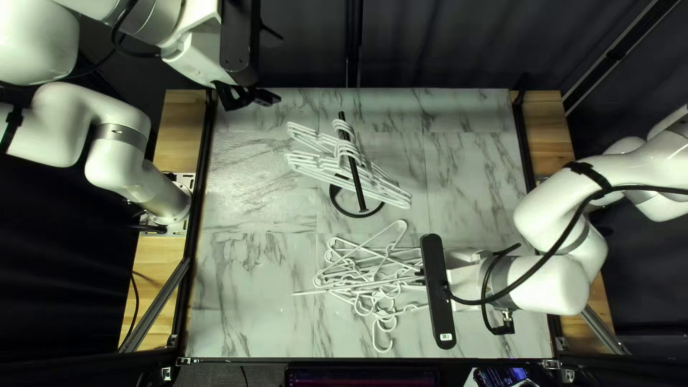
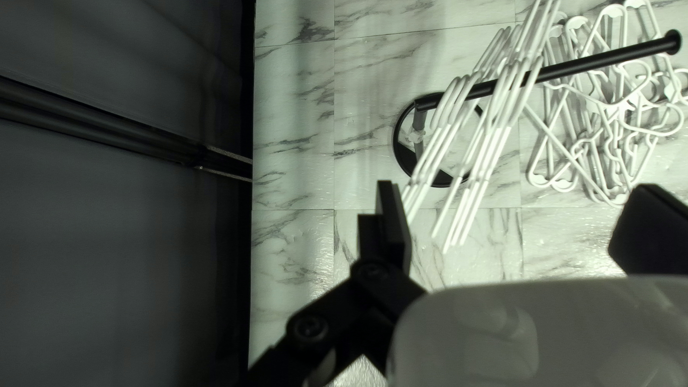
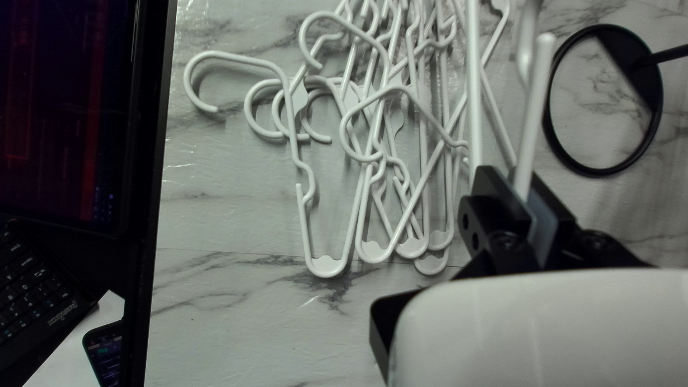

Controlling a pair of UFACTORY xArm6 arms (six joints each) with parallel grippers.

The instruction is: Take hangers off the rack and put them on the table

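On the rack [image 1: 359, 188], ahead of our left end effector [image 1: 252, 98], we see a bunch of white hangers [image 1: 315, 170] hanging side by side from the black bar, their long sides slanting across it. Well apart from that same end effector, past the rack, a loose pile of white hangers [image 1: 387, 271] lies on the desk [image 1: 251, 287], hooks and frames crossing one another. The pile spreads just beside our right end effector [image 1: 464, 278], and some of its hooks point away from the fingers.

The rack's round black base [image 3: 548, 129] stands near the right end effector, on the side away from the hooks. From the left end effector [image 2: 517, 204], the lower ends of the hung hangers come in front of part of that base. Farther from the right end effector, we make out a screen [image 3: 57, 107], a keyboard [image 3: 36, 283] and a phone [image 3: 106, 351] past the desk's edge. A dark curtain [image 1: 444, 43] stands behind the desk, beside the left end effector.

The left end effector has its two fingers spread wide, touching nothing, with the ends of the hung hangers ahead of them. The right end effector is closed on one white hanger [image 3: 536, 107], which sticks out ahead from between its fingers, near the pile.
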